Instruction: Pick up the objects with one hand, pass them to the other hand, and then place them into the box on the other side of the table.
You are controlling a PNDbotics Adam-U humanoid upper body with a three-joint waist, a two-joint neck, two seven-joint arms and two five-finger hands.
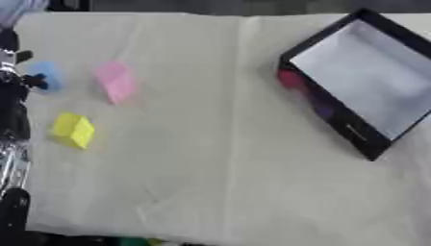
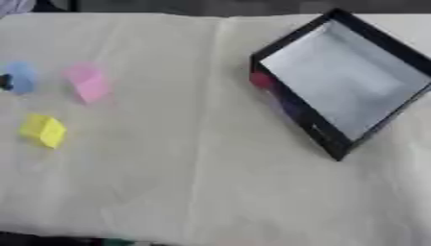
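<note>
On the left side of the table [image 1: 210, 182], which is covered with a pale cloth, three small objects lie apart from one another: a blue piece [image 1: 49, 76] farthest left, a pink block [image 1: 115, 81] just to its right, and a yellow block [image 1: 73, 129] nearer the robot. Across the table on the right sits the box [image 1: 333, 115], black-walled with a pale floor, turned askew and apparently with nothing in it yet, so none of the three looks to have been delivered. Something red and something dark show against the box's outer left wall, but what they are cannot be made out

A dark arm [image 1: 10, 120] runs along the left edge of the left eye view, its hand held well above the blue piece; whether its hand is wide or curled cannot be told. No right hand shows

Judging by their look, the blocks are probably light and stiff, perhaps foam or plastic, and not fragile. The yellow one stands clear of its neighbours, so opposite flat faces would suit a thumb-and-finger hold
</note>
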